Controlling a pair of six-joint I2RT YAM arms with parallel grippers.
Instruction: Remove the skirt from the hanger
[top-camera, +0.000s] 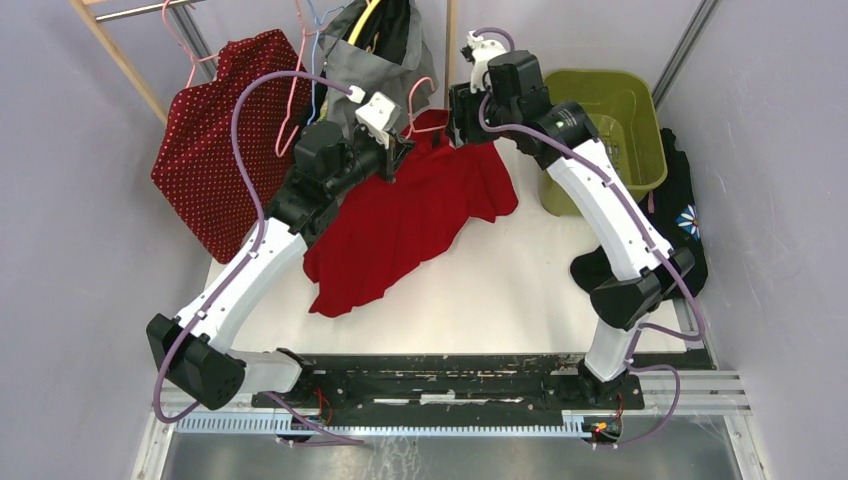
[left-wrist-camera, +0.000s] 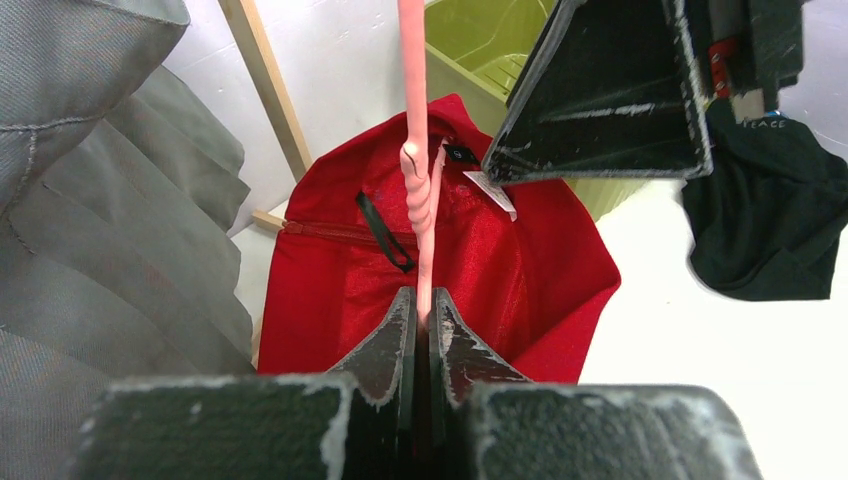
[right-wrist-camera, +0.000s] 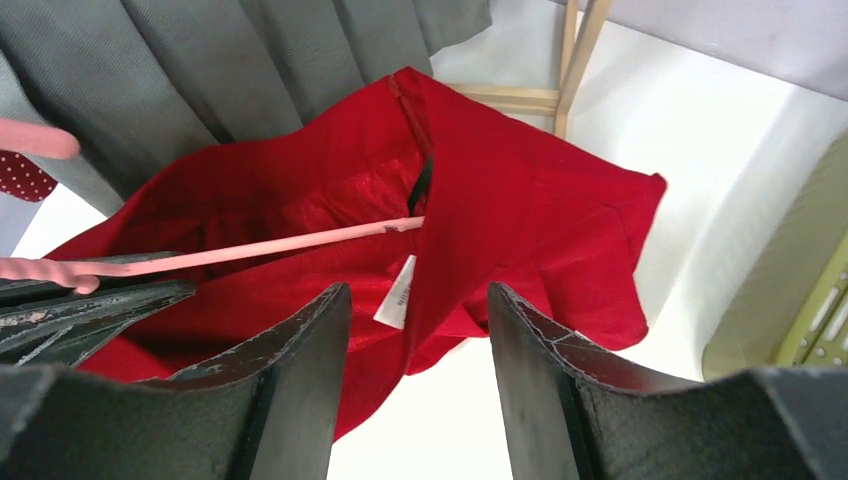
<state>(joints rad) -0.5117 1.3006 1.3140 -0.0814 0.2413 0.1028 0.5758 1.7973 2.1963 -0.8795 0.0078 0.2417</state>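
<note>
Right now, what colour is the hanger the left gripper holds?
The thin hanger is pink; clearest in left wrist view.

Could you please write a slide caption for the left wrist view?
Left gripper shut on the pink hanger, red skirt spread beyond it, green bin behind.

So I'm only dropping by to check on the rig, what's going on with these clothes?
Two robot arms are working a red skirt off a pink hanger. The left hand is shut on the hanger's wire just past its twisted neck. The right hand is open above the skirt's waistband, gripping nothing. The skirt is not off yet: one arm of the hanger runs inside the waistband, and the rest of the fabric hangs down above the white table.
</note>
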